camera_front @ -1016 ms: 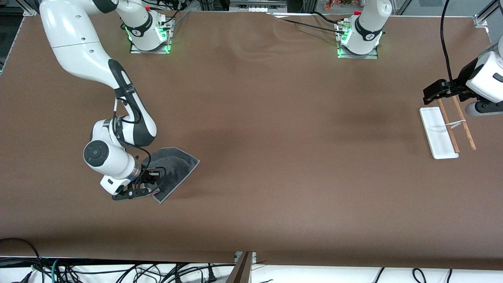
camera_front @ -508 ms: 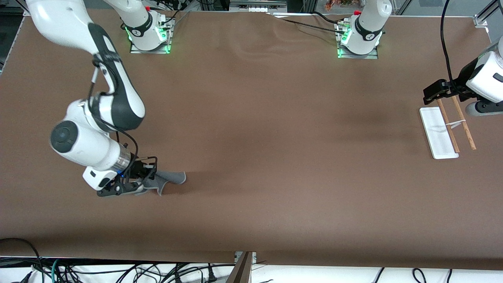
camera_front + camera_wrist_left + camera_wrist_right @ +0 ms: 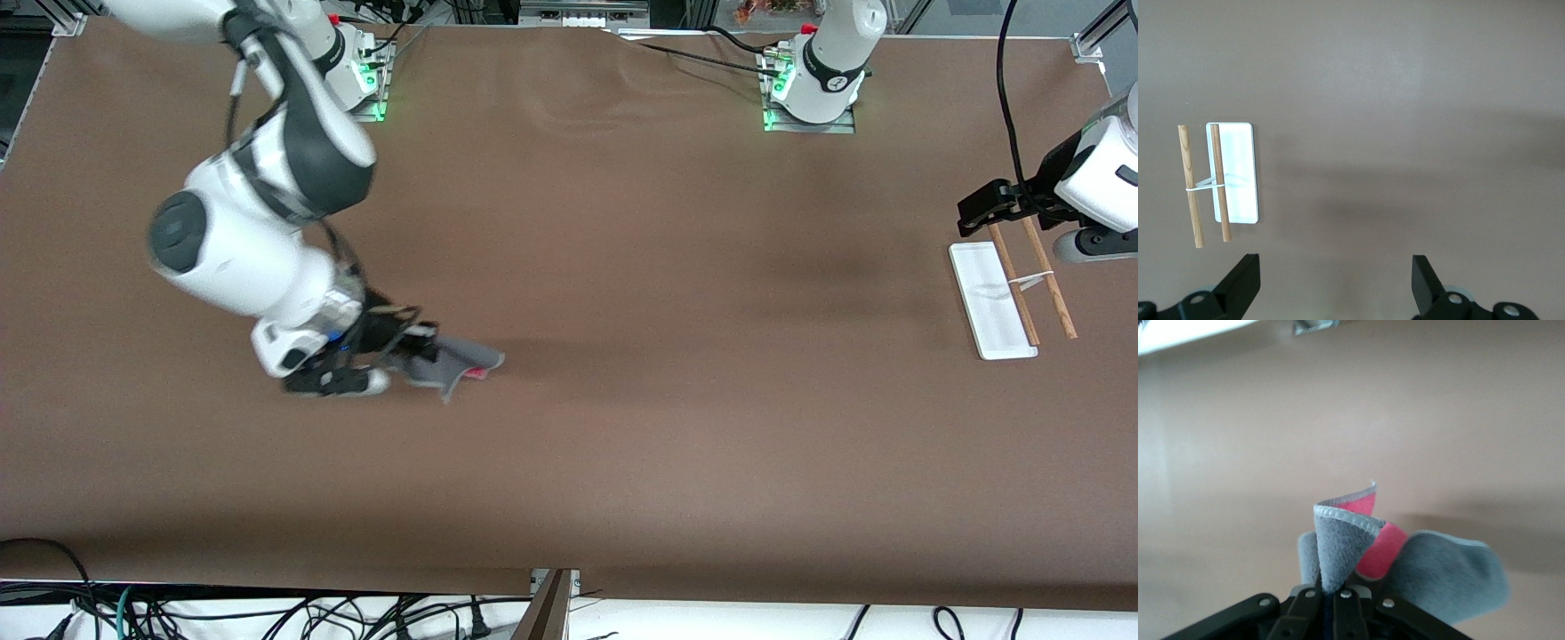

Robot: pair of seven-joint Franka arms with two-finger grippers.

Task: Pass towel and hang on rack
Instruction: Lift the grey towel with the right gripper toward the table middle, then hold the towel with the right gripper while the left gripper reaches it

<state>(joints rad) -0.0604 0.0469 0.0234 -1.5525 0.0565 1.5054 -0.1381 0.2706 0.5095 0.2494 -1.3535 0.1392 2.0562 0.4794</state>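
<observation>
My right gripper [image 3: 402, 349] is shut on the towel [image 3: 462, 360], a small dark grey cloth with a lighter border and a red-pink tag, and holds it above the table toward the right arm's end. In the right wrist view the towel [image 3: 1351, 553] sticks out bunched from the closed jaws. The rack [image 3: 1013, 289], a white base with two thin wooden rods, stands at the left arm's end. My left gripper [image 3: 978, 206] is open and empty and hangs over the rack's end nearer the bases. The rack also shows in the left wrist view [image 3: 1221, 180].
The brown table [image 3: 622, 267] stretches bare between the towel and the rack. Both arm bases with green lights stand along the edge farthest from the front camera. Cables lie below the table's near edge.
My right gripper has lifted the towel off the table and carried it toward the table's middle. The towel now hangs bunched from the jaws. The left arm has not moved.
</observation>
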